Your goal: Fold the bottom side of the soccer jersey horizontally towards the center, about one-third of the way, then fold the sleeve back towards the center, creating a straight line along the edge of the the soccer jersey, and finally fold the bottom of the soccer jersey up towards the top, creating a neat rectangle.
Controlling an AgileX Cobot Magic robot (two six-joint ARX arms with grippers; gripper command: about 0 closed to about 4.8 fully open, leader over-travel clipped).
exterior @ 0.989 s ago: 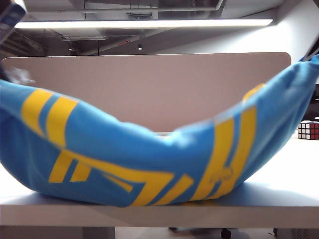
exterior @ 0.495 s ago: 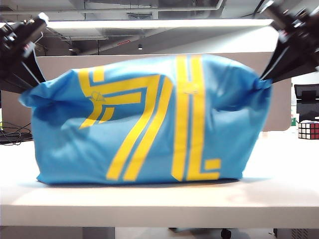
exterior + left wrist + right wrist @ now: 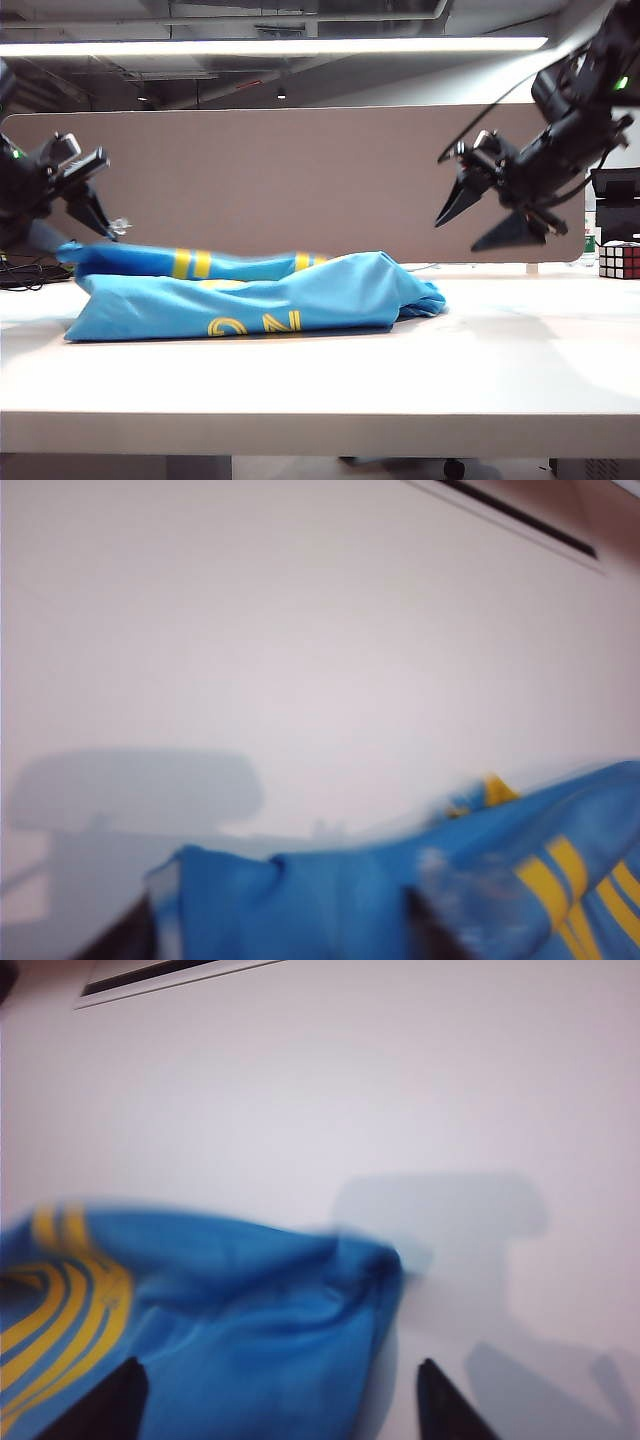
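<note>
The soccer jersey is laid folded on the table. The left tool at nine o'clock and the right tool at two o'clock are spread, empty.

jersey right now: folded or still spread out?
Folded, loosely. The jersey lies in bunched stacked layers on the table; the left gripper and right gripper hover open above its ends.

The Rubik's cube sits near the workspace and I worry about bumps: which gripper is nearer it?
Right. The right gripper hangs open above and beside the Rubik's cube; the left gripper is across the table.
</note>
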